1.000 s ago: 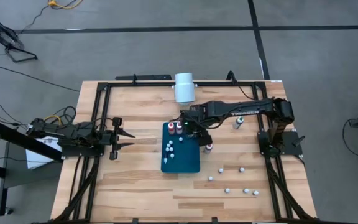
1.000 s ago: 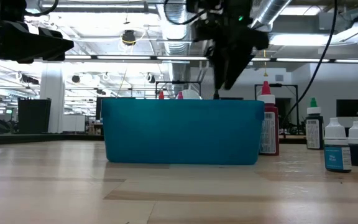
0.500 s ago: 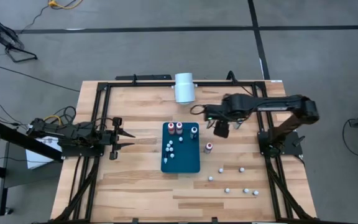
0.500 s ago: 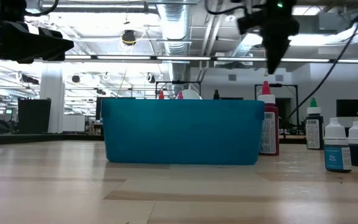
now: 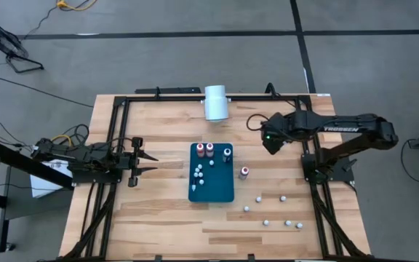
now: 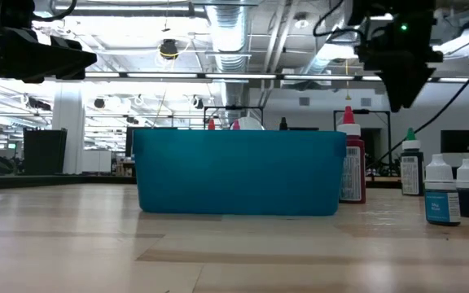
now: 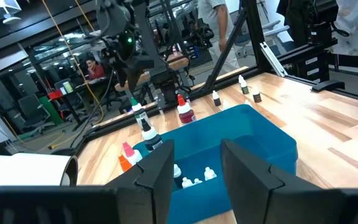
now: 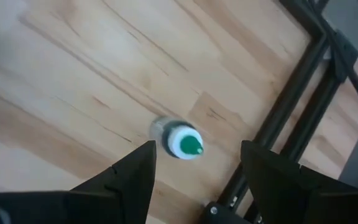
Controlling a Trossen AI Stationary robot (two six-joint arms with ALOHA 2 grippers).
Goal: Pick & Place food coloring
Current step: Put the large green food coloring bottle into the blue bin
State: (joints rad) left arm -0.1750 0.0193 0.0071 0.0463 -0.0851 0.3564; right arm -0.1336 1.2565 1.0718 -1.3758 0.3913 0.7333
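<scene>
The food coloring bottles are spread over the table. Two reddish ones (image 5: 204,149) and a dark one (image 5: 227,153) stand inside the teal bin (image 5: 220,191), with a few tiny whitish ones (image 5: 198,172). One red bottle (image 5: 244,172) stands just right of the bin. Several whitish ones (image 5: 282,197) stand near the right front. A green-capped bottle (image 8: 184,142) stands upright under my right gripper (image 8: 194,186), which hovers open above it (image 5: 271,140). My left gripper (image 5: 148,161) waits open, left of the bin.
A large white cylinder (image 5: 215,102) lies at the far edge. The black frame rails (image 5: 318,156) and the right arm's base stand close to the green-capped bottle. Bare wood shows between the left gripper and the bin, and along the near edge.
My right gripper has risen from the bin's far right corner and swung toward the table's right edge, ending above the green-capped bottle. The dark bottle now stands uncovered in the bin where the gripper was.
</scene>
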